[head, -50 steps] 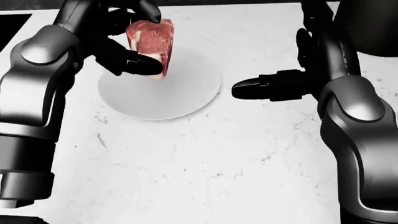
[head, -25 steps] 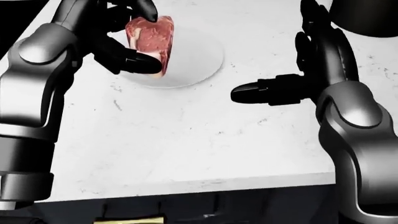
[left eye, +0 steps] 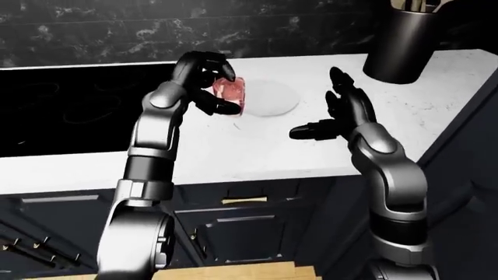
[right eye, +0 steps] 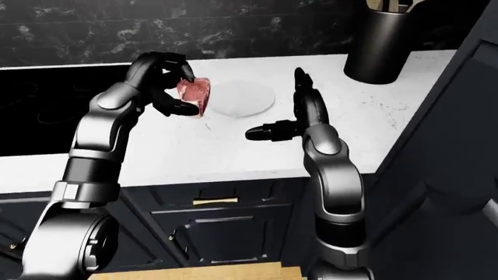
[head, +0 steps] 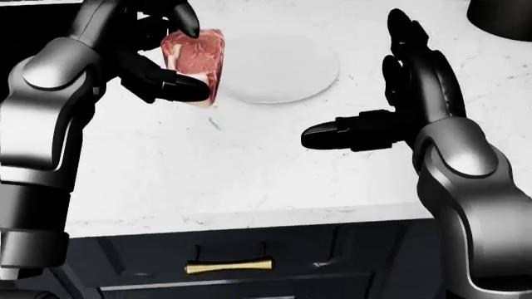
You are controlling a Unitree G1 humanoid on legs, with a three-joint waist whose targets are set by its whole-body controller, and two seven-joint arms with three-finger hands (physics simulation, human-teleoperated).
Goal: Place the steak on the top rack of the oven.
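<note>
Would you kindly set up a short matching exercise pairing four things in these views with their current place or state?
Things:
1. steak
2. plate
3. right hand
4. dark container

States:
A. open, holding nothing
B. bare, on the white counter
C. gripped by the left hand
D. at the counter's top right in the left-eye view

Pairs: 1-C, 2-B, 3-A, 4-D

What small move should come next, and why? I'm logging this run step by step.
Probably keep the left hand shut on the steak and step away from the counter to find the oven, which shows in no view. The steak is already lifted off the white plate, the right hand hangs open and empty, and drawers show below the counter edge.
</note>
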